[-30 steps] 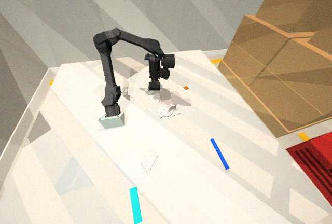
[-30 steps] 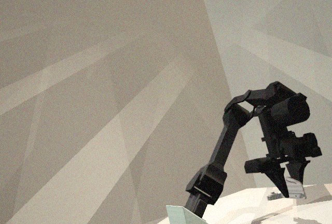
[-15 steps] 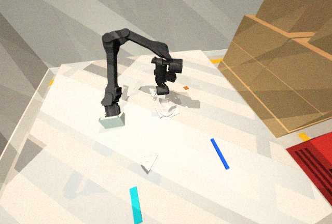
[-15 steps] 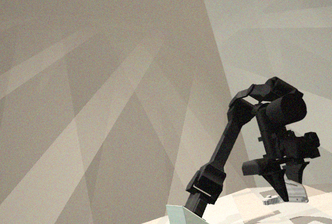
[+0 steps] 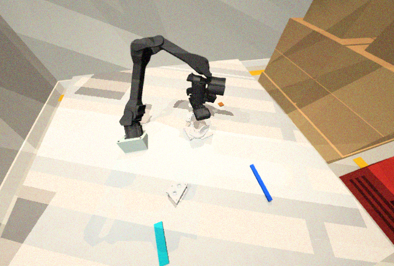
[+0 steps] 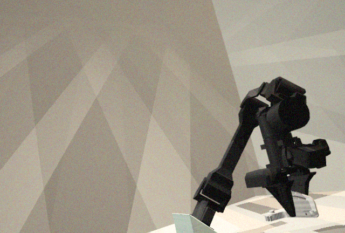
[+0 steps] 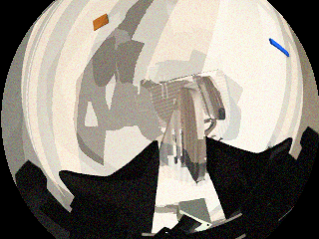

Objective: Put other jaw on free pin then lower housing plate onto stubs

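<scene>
My gripper (image 5: 201, 119) (image 6: 300, 204) (image 7: 178, 142) points down and is shut on a pale grey jaw (image 6: 308, 206) (image 7: 193, 124), held between the fingertips. The white base (image 5: 191, 135) (image 7: 161, 104) stands on the table under and beside the held jaw. In the wrist view the held jaw overlaps the base, with a darker curved part beside it; contact between jaw and base cannot be told. The pins and gear teeth are too small or hidden to make out. A small white plate with holes (image 5: 174, 192), likely the housing plate, lies apart from the base, nearer the top camera.
A blue bar (image 5: 260, 183) (image 7: 279, 47) and a cyan bar (image 5: 161, 244) lie on the table. A small orange piece (image 5: 220, 104) (image 7: 101, 22) lies beyond the base. Brown boxes (image 5: 305, 88) and a red object (image 5: 375, 189) stand off to the right.
</scene>
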Motion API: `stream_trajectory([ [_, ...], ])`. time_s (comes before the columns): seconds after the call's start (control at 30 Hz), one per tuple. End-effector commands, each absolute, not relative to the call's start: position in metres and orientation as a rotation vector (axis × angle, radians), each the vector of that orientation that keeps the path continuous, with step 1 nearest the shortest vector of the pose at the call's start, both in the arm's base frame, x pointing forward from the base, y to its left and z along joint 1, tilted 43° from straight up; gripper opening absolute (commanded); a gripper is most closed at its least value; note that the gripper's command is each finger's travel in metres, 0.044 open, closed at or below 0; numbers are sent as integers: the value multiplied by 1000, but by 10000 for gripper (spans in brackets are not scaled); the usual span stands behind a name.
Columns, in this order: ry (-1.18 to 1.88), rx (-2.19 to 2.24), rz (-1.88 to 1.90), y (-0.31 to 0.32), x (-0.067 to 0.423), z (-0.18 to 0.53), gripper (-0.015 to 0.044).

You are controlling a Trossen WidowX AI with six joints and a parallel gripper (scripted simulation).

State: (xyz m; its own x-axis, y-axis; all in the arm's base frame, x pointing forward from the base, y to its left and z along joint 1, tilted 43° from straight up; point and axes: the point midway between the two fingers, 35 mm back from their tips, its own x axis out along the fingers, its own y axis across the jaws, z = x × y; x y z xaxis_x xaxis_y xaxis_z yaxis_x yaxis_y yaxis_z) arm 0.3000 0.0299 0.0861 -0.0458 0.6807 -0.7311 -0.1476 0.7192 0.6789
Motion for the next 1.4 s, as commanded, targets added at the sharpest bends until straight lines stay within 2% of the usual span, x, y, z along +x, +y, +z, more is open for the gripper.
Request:
stream_trajectory([
  [0.0, 1456, 432, 732, 20, 307, 77, 134],
  [1.37, 1442, 410, 757, 20, 306, 76, 134],
])
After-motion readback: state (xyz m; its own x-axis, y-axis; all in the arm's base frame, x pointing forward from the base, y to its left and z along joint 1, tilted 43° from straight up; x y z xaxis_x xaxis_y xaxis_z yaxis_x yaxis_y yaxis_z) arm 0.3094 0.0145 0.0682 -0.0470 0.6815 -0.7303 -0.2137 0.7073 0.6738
